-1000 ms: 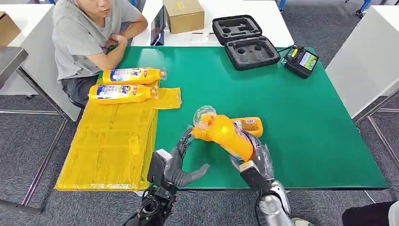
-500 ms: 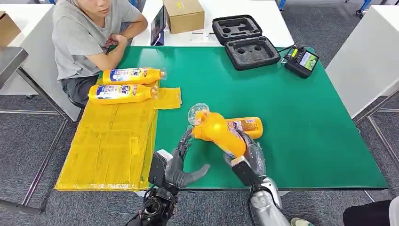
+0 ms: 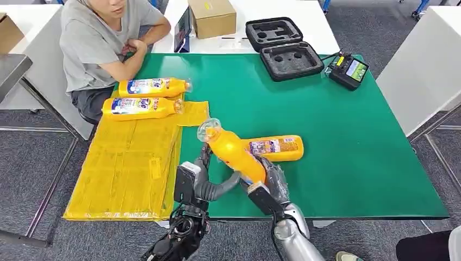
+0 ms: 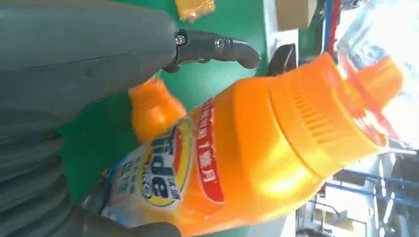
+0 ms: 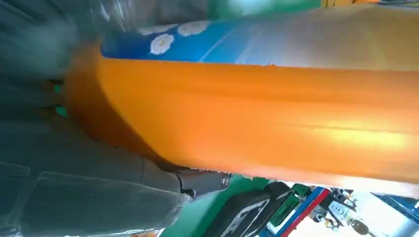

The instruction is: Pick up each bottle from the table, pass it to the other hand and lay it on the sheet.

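Observation:
My right hand [image 3: 267, 184] grips the base of an orange bottle [image 3: 232, 151] and holds it tilted above the green table [image 3: 353, 163], cap [image 3: 209, 130] pointing up and to the left. My left hand [image 3: 202, 184] is spread beneath it, fingers [image 3: 205, 159] on one side of the bottle and thumb [image 3: 226, 185] on the other, not closed. The left wrist view has the bottle [image 4: 257, 148] between a dark finger [image 4: 217, 47] and the thumb. Close up, the right wrist view shows the bottle [image 5: 272, 108] in that hand [image 5: 74, 168]. A second bottle [image 3: 276, 147] lies on the table behind. Two more bottles [image 3: 152, 87] [image 3: 142, 107] lie on the yellow sheet [image 3: 130, 168].
A person [image 3: 103, 43] sits at the table's far left corner, arms folded. A cardboard box [image 3: 212, 17], an open black foam case [image 3: 282, 46] and a black device with a screen [image 3: 348, 69] stand along the back. The sheet hangs over the table's left front edge.
My right hand has carried the bottle left and lower, so it now lies between my left hand's thumb and fingers. The left hand has barely moved.

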Tool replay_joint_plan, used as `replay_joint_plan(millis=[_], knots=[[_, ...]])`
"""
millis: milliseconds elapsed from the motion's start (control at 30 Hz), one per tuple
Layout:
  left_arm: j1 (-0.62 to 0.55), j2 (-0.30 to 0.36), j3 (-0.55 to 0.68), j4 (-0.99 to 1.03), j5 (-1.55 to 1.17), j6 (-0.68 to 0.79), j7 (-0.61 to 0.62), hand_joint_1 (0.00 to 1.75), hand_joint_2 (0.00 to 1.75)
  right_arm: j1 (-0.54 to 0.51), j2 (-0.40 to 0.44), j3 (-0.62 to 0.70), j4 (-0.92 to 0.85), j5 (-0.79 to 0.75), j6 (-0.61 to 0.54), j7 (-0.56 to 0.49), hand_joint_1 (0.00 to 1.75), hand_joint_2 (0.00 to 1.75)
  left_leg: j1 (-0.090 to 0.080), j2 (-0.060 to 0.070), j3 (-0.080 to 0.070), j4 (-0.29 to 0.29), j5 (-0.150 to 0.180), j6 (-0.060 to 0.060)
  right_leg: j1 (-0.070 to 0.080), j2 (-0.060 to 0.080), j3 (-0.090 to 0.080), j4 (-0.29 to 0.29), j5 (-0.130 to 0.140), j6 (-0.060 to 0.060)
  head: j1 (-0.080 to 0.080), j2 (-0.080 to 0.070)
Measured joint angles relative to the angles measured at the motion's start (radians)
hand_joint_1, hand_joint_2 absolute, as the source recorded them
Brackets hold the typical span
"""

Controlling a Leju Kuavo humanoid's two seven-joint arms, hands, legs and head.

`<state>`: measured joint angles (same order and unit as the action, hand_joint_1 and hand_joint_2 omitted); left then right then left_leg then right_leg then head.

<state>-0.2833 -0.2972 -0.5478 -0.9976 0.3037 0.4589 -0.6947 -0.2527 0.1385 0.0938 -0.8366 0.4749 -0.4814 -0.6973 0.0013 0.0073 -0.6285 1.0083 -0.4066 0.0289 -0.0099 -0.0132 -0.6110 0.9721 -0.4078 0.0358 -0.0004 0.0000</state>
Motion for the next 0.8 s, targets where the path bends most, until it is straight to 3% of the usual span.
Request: replay_joint_plan(millis=[433,733,767,800], knots=[[-0.018,-0.016,0.009,0.053,0.015,-0.035,-0.003,0.00,1.75,-0.015,0.000,0.077,0.025,-0.044,-0.028,0.000,1.75,1.75,0.000,0.000,0.000,0.000,0.000,0.000,0.000,0.000,0.000,0.000,0.000,0.000,0.000,0.000],[-0.023,-0.021,0.002,0.086,0.089,-0.103,0.041,0.00,1.75,-0.038,0.000,0.114,0.042,-0.014,-0.073,0.000,1.64,1.75,0.000,0.000,0.000,0.000,0.000,0.000,0.000,0.000,0.000,0.000,0.000,0.000,0.000,0.000],[-0.023,-0.021,0.002,0.088,0.098,-0.108,0.048,0.17,1.75,-0.042,0.000,0.119,0.046,-0.010,-0.074,0.000,1.64,1.75,0.000,0.000,0.000,0.000,0.000,0.000,0.000,0.000,0.000,0.000,0.000,0.000,0.000,0.000],[-0.023,-0.021,0.003,0.090,0.102,-0.109,0.053,1.59,1.75,-0.044,0.001,0.122,0.049,-0.008,-0.074,0.000,1.54,1.75,0.000,0.000,0.000,0.000,0.000,0.000,0.000,0.000,0.000,0.000,0.000,0.000,0.000,0.000]])
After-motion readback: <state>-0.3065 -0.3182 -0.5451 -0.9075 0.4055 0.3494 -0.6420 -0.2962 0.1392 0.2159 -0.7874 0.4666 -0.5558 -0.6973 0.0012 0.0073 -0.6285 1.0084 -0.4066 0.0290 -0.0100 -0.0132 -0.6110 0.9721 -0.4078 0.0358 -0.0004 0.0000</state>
